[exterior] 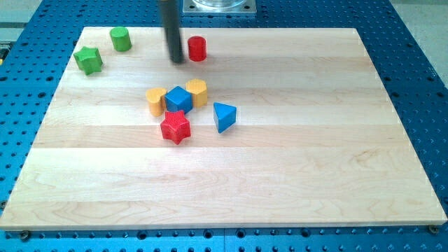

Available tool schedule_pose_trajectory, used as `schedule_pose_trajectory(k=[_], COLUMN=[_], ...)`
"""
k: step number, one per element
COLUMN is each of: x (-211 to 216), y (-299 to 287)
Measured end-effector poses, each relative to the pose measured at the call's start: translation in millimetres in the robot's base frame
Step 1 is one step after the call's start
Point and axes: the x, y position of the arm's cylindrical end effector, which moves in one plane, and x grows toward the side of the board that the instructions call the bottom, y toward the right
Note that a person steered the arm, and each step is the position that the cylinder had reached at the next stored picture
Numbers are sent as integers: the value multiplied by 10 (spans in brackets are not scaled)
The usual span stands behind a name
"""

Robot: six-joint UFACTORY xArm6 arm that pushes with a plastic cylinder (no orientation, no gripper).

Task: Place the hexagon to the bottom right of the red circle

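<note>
1. Camera view showed my tip [176,61], a bare rod tool holding nothing, just left of the red circle [197,48].
2. Yellow hexagon [197,92] sat below the circle, touching the blue cube [178,99] on the counter [294,161].
3. Approach stage, by appearance; next, the hexagon likely needed nudging rightward.

The straight dark metal rod at the arm's end descends upright from the view's top edge, left of centre, beside the grey metal mount visible there. My tip [176,61] rests at table height near the top.
</note>
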Motion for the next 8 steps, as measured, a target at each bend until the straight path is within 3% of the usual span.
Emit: schedule_pose_trajectory(k=[1,2,4,5,6,8], x=[-113,65,1054,1270,1109,934], y=[552,223,-653,-158,697,1044])
